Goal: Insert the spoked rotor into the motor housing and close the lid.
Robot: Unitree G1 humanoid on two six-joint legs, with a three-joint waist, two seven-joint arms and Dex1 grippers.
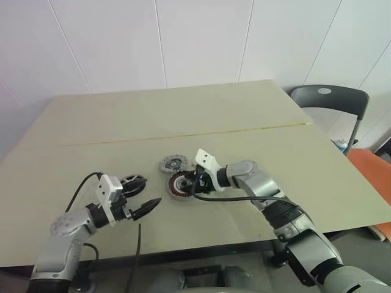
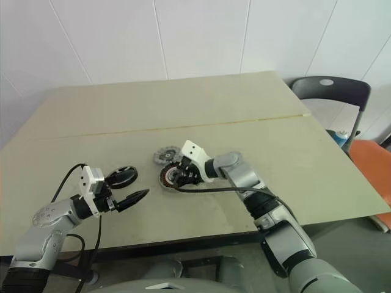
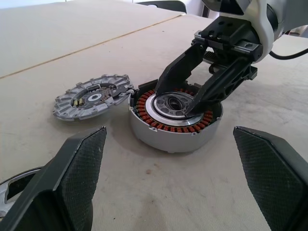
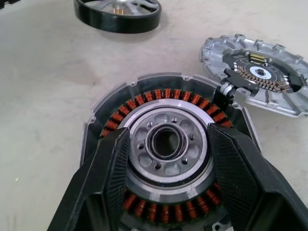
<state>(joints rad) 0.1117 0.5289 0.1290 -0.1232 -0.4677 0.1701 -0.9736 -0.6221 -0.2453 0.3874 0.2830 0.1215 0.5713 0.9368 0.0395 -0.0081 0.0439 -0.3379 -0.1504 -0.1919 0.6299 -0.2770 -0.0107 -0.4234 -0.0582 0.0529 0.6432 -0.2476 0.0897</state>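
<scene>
The motor housing (image 4: 144,103), a grey-rimmed disc with copper-red windings and a pale centre, lies mid-table. My right gripper (image 3: 174,100) reaches down into it, its fingers (image 4: 106,178) standing apart on either side of the pale centre hub, open. The lid (image 3: 91,96), a grey notched disc, lies flat just behind the housing, touching its rim. The spoked rotor (image 1: 133,181), a black ring with silver spokes, rests on the table left of the housing. My left gripper (image 1: 145,195) hovers beside the rotor, pointing at the housing, wide open and empty.
The beige table (image 1: 183,110) has a seam running across its middle. A dark chair (image 1: 333,101) stands past the right corner, with an orange seat (image 1: 374,174) beside it. Black cables hang from both wrists.
</scene>
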